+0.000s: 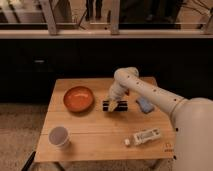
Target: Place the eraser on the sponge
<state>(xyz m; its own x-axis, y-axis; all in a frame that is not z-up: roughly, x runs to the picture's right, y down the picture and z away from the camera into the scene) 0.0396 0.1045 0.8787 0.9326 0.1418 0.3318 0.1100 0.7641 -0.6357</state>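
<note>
My gripper [115, 105] hangs low over the middle of the wooden table [95, 130], its fingers shut close to the surface. A black eraser [114, 106] is held between the fingers. The light-blue sponge [145, 104] lies on the table just to the right of the gripper, partly behind my white arm [150, 92]. The eraser is apart from the sponge, a short way to its left.
An orange bowl [78, 98] stands left of the gripper. A white cup [58, 136] is near the front left corner. A whitish bottle with a label [144, 136] lies on its side at the front right. A small dark red object [127, 92] peeks out behind my arm.
</note>
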